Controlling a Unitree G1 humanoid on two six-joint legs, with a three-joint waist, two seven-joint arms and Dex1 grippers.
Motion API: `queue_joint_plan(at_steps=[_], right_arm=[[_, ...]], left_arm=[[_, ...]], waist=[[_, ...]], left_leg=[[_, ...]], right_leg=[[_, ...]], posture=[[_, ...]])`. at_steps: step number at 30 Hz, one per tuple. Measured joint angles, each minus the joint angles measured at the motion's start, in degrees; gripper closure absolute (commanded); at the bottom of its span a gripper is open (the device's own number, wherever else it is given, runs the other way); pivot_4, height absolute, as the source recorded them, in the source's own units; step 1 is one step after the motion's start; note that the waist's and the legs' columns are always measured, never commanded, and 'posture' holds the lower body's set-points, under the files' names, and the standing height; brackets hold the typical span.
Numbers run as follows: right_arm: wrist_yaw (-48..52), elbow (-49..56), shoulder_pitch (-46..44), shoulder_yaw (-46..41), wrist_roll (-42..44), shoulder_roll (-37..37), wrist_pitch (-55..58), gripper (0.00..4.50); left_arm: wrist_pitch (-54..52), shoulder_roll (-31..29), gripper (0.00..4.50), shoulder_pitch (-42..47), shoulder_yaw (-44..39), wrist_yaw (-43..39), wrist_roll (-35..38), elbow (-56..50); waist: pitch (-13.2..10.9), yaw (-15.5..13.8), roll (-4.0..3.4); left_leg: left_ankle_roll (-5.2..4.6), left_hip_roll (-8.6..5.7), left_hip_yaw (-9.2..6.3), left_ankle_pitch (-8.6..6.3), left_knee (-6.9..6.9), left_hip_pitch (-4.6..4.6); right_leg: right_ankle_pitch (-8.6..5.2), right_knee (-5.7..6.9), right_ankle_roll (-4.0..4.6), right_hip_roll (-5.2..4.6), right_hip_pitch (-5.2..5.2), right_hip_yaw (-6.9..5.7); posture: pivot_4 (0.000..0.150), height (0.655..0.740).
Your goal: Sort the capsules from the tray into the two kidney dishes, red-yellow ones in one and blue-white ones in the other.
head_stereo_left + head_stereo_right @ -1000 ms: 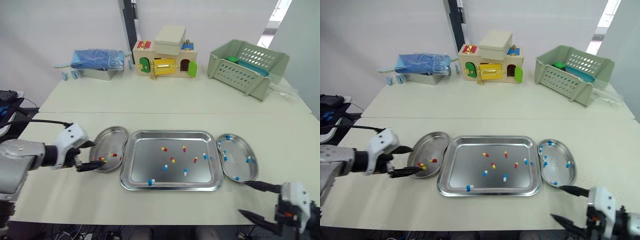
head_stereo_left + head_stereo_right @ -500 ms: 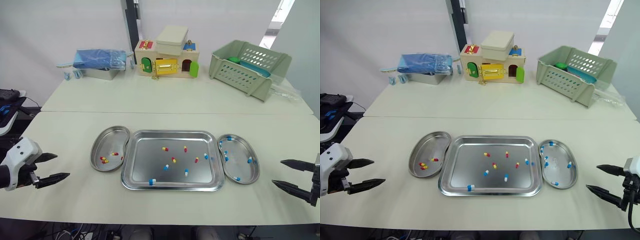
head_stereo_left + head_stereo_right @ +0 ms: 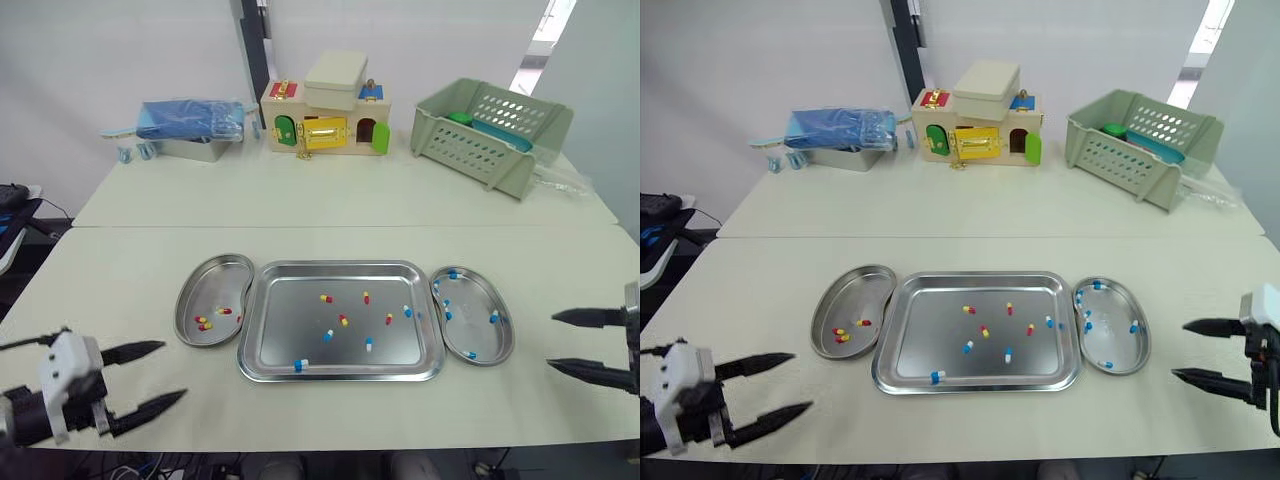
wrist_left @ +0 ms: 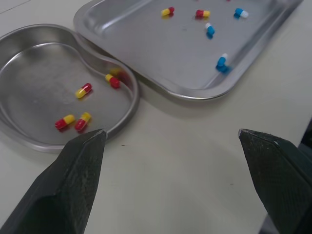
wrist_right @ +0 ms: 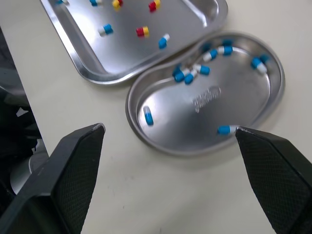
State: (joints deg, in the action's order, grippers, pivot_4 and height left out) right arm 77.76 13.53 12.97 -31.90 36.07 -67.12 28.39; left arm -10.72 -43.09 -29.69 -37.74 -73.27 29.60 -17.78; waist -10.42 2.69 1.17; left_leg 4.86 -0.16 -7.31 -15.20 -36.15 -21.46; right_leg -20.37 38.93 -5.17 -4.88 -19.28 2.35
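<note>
The steel tray (image 3: 340,378) lies mid-table holding several loose capsules, red-yellow (image 3: 343,320) and blue-white (image 3: 328,335). Against its left side sits a kidney dish (image 3: 215,285) with a few red-yellow capsules (image 3: 204,323). The kidney dish on its right (image 3: 470,330) holds several blue-white capsules (image 3: 493,316). My left gripper (image 3: 174,370) hangs open and empty near the front edge, short of the left dish (image 4: 34,68). To the right of the right dish (image 5: 204,105), my right gripper (image 3: 551,340) is open and empty too.
Along the back of the table stand a blue-covered metal box (image 3: 190,128), a toy house with latched doors (image 3: 322,115) and a green plastic basket (image 3: 490,125). The table's front edge runs just below both grippers.
My left gripper has drawn back from the left dish to the front left of the table. The right gripper has come up from the front edge to beside the right dish. Both stay open.
</note>
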Motion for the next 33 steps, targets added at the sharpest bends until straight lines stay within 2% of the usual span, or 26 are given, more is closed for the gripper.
queue_joint_plan(at_steps=[5, 6, 8, 10, 13, 16, 18, 20, 25, 28, 31, 33], right_arm=[[-1.4, 9.4, -15.5, 8.2, 9.7, -3.1, 8.2, 0.00], [-3.3, 11.5, -22.6, 12.5, 11.9, -3.0, 10.6, 0.00], [-6.5, 13.8, -31.0, 18.3, 13.8, -1.0, 13.8, 0.00], [-9.1, 15.2, -35.9, 23.4, 14.1, 1.4, 16.0, 0.00], [-13.5, 15.8, -44.0, 34.1, 10.6, 9.0, 18.4, 0.00], [-15.9, 15.5, -46.7, 39.5, 7.6, 12.3, 18.8, 0.00], [-21.3, 11.8, -56.1, 48.4, 1.5, 22.7, 21.3, 0.00], [-23.0, 9.0, -59.7, 56.4, -2.2, 27.6, 24.7, 0.00], [-25.7, 0.7, -64.5, 64.2, -9.2, 37.9, 25.8, 0.00], [-25.9, -2.3, -65.6, 68.2, -12.7, 42.0, 24.6, 0.58], [-25.3, -4.7, -65.6, 70.9, -15.8, 43.4, 23.4, 1.61], [-25.2, -5.0, -65.6, 71.4, -16.2, 43.6, 23.4, 1.74]], left_arm=[[6.0, 10.0, 0.02, -3.8, 1.2, 0.4, 2.6, -4.6], [8.1, 13.4, 0.02, -4.0, 1.9, 0.7, 3.9, -4.8], [11.9, 16.6, 0.02, -4.9, 3.5, -0.1, 4.4, -4.9], [14.5, 18.8, 0.02, -6.1, 5.1, -0.6, 4.4, -5.1], [17.8, 22.4, 0.02, -8.4, 7.9, -0.1, 4.4, -6.5], [20.3, 23.0, 0.02, -9.1, 8.6, -0.1, 4.2, -6.7], [24.7, 23.8, 0.02, -8.7, 10.3, -1.1, 2.9, -4.6], [27.3, 23.8, 0.02, -8.4, 11.4, -1.3, 2.2, -3.6], [31.1, 22.4, 0.02, -8.2, 13.3, -2.4, 1.7, -0.7], [32.7, 21.7, 0.00, -7.8, 14.7, -2.5, 1.7, 0.2], [33.6, 21.1, 0.00, -7.6, 15.1, -2.2, 1.7, 0.7], [33.7, 20.8, 0.00, -7.5, 15.2, -2.1, 1.7, 0.7]], waist=[[0.0, -0.1, -0.22], [0.0, -0.2, -0.15], [0.0, -0.4, 0.02], [0.0, -0.7, 0.06], [0.1, -0.8, 0.10], [0.1, -1.5, 0.09], [0.1, -0.2, 0.04], [0.1, -0.1, 0.08], [0.1, 0.0, 0.07], [0.1, 0.0, 0.07], [0.1, 0.0, 0.07], [0.1, 0.1, 0.06]], left_leg=[[0.00, -0.04, 0.13, 0.00, -0.02, -0.02], [0.00, -0.01, 0.06, 0.00, -0.02, -0.02], [0.00, -0.02, -0.01, 0.00, -0.03, -0.11], [0.00, -0.05, -0.02, 0.00, -0.04, -0.21], [0.01, -0.07, -0.07, 0.00, -0.08, -0.29], [0.01, -0.13, -0.26, 0.00, -0.17, -0.54], [0.01, -0.10, -0.15, 0.00, -0.18, -0.38], [0.01, -0.06, -0.26, 0.01, -0.18, -0.42], [0.01, -0.07, -0.28, 0.01, -0.18, -0.47], [0.01, -0.08, -0.29, 0.01, -0.18, -0.48], [0.01, -0.08, -0.31, 0.01, -0.18, -0.48], [0.01, -0.08, -0.30, 0.01, -0.18, -0.48]], right_leg=[[0.02, -0.07, -0.03, -0.07, 0.00, 0.09], [0.02, -0.07, -0.03, -0.04, -0.01, 0.03], [0.02, -0.12, -0.02, -0.03, -0.04, -0.02], [0.03, -0.21, -0.03, -0.05, -0.08, -0.03], [0.04, -0.17, -0.05, -0.06, -0.17, -0.04], [0.03, -0.11, -0.04, -0.06, -0.34, -0.21], [0.06, 0.05, -0.01, -0.03, -0.38, -0.04], [0.05, 0.04, 0.00, 0.03, -0.39, -0.12], [0.06, 0.06, 0.00, 0.03, -0.53, -0.09], [0.06, 0.06, 0.00, 0.02, -0.65, -0.08], [0.06, 0.09, 0.01, 0.02, -0.79, -0.09], [0.06, 0.10, 0.01, 0.03, -0.78, -0.08]], posture=[[0.150, 0.7400], [0.150, 0.7400], [0.150, 0.7400], [0.150, 0.7400], [0.150, 0.7400], [0.150, 0.7400], [0.150, 0.7400], [0.150, 0.7400], [0.150, 0.7400], [0.150, 0.7400], [0.150, 0.7400], [0.150, 0.7400]])
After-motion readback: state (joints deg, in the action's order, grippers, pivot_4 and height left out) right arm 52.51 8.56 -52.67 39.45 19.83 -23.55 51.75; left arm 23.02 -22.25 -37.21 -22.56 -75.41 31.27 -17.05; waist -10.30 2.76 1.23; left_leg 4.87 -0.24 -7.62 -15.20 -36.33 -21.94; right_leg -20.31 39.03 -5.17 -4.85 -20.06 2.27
